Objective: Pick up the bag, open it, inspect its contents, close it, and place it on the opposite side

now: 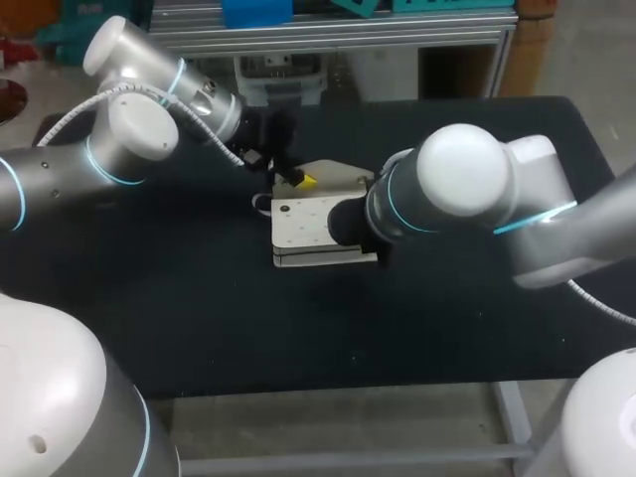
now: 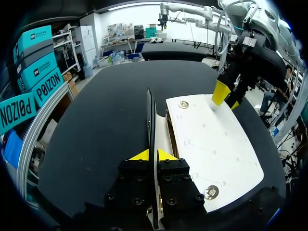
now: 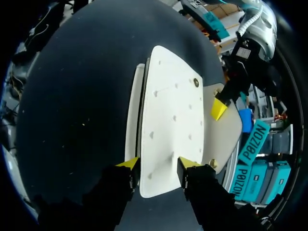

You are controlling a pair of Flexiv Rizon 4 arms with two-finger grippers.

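Note:
A flat white bag [image 1: 310,231] lies in the middle of the black table [image 1: 179,308]. My left gripper [image 2: 153,155] is at the bag's far left corner, shut on a thin panel of the bag [image 2: 150,120] that it sees edge-on. My right gripper [image 3: 159,166] is at the bag's right side. Its fingers are open, with the near end of the bag's white top flap [image 3: 171,110] between them and the tips close to its two sides. In the head view my right arm [image 1: 462,194] hides that gripper. A small white loop [image 1: 260,205] sticks out at the bag's left.
The dark tabletop extends well beyond the bag to the front, left and right. My two arms meet over the bag from opposite sides. The left gripper [image 3: 219,108] shows ahead of the right one, at the bag's far end.

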